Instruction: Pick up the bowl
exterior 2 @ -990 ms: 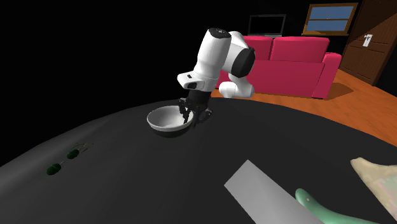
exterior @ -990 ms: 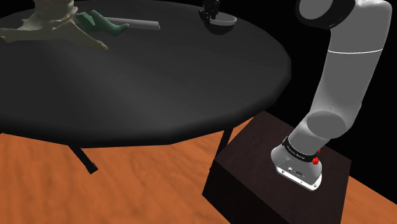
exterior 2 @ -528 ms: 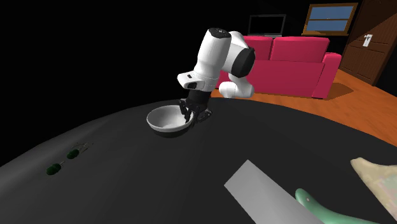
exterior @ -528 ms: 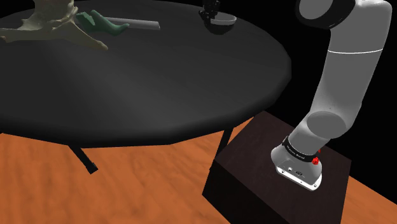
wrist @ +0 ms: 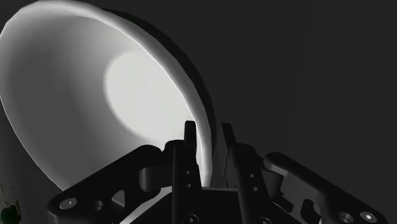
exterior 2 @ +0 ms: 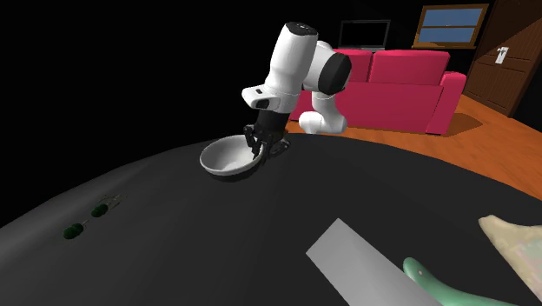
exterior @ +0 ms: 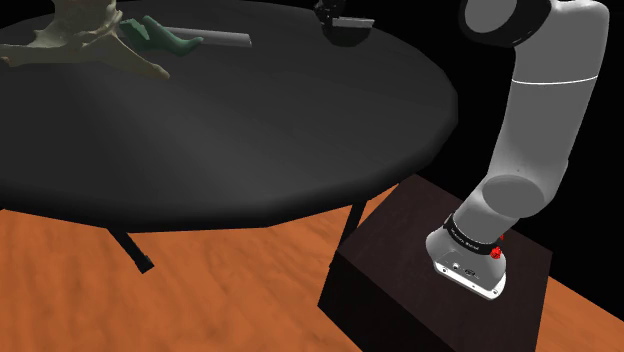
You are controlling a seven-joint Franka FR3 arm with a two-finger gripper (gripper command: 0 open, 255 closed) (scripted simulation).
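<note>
Two fingers (wrist: 189, 135) clenched the bowl's (exterior 2: 226, 158) rim, one inside, one outside. In the second exterior view, the bowl hung at the gripper's (exterior 2: 263, 149) 9 o'clock, low over the table (exterior 2: 261, 243); contact with it unclear.

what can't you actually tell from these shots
- Shoulder view: the top edge cuts off most of the gripper above the bowl.
- Second exterior view: the bowl's dark underside merges with the dark table, so any gap beneath cannot be told.
- Second exterior view: two green spots on the table, too small to identify.
- Second exterior view: the green object, cut off by the bottom edge.
</note>
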